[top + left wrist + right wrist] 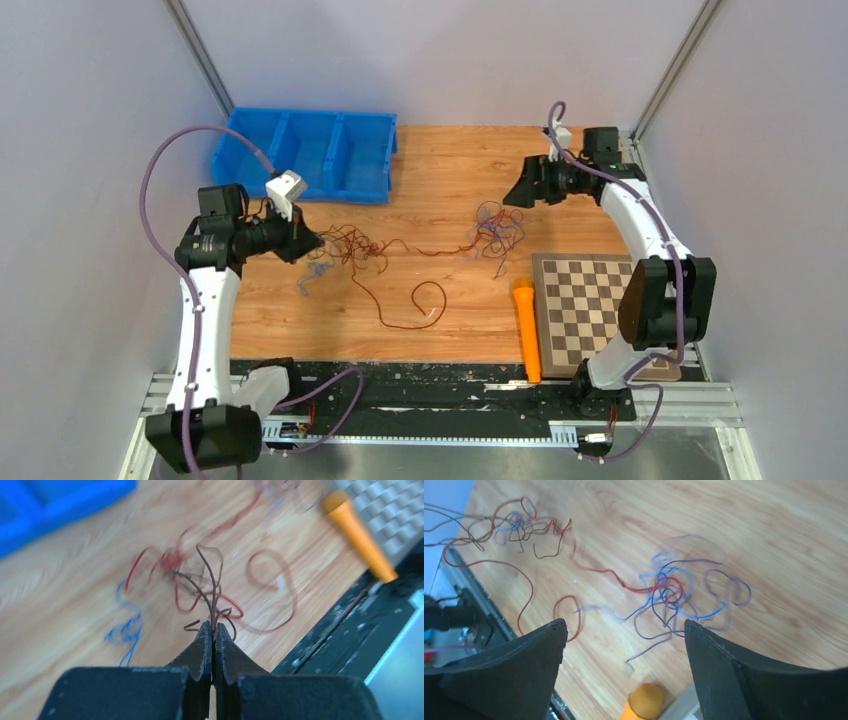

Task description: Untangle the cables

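The cables are lying on the bench to the left of the chessboard, spread in two clumps joined by a red strand. A blue and purplish clump is sitting just past the chessboard's far left corner. A red and dark clump is lying well to the left of the chessboard, and a long red loop is curling out from it toward the near edge.

The left jaws are pinching a few thin dark strands of the cables from that farther clump. They are closed tight on them, and the strands are rising from the tips.

The right jaws are standing wide with nothing between them, hanging beyond the chessboard's far left corner. In the right wrist view, the blue and purplish cables are showing in the gap below.

An orange toy microphone is lying along the chessboard's left edge. A blue bin is sitting far to the chessboard's left, at the back of the bench.
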Robot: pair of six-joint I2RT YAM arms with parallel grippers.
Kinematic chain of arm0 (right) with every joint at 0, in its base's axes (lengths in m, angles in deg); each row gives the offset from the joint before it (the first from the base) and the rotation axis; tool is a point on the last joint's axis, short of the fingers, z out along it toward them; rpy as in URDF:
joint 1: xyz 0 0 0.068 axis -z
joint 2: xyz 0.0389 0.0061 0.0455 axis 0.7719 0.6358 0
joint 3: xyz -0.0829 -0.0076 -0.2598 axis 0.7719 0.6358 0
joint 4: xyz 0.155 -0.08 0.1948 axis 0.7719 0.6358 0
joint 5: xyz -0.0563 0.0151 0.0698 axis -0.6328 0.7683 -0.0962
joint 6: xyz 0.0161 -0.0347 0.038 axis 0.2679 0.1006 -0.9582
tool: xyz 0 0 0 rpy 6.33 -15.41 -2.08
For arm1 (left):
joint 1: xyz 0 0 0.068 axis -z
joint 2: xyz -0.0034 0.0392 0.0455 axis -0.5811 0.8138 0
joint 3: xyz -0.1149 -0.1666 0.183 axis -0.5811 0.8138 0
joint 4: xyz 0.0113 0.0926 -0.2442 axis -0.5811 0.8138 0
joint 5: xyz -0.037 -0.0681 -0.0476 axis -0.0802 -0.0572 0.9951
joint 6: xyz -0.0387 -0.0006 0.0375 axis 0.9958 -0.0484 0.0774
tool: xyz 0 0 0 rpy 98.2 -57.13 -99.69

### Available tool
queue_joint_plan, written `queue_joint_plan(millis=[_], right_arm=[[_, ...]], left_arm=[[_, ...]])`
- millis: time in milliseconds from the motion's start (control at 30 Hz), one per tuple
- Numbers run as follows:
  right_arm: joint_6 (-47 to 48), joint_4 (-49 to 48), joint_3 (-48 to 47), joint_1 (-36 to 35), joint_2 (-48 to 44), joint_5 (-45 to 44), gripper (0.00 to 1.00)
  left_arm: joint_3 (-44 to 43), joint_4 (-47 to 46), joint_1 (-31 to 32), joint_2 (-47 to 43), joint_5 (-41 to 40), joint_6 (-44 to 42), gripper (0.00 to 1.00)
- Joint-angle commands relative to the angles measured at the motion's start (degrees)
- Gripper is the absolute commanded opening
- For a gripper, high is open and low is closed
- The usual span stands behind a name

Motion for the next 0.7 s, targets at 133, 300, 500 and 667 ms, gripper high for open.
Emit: queue_joint_plan(millis=[133,300,500,667], right_arm=[[-0.9,-1.2,-7.3,-17.4,1.6,10.1,0.97],[-5.9,-11.7,-5.5,-29.8,6.2,4.0,0.98],[-13.6,-24.4,-4.9,-36.3,16.5,9.3,1.0],[-20.8,-40.1,-1.3,-40.0,21.7,9.2,0.98]], left_arm=[[-4.8,-21.3,11.2,-3.2,13.2,26.1,0.0],[-5.9,-27.4,14.4,-1.5,15.5,32.5,0.0],[-5.8,-32.0,14.9,-1.4,16.9,36.2,0.0],[-5.9,-35.4,15.0,-1.6,18.5,37.3,0.0]])
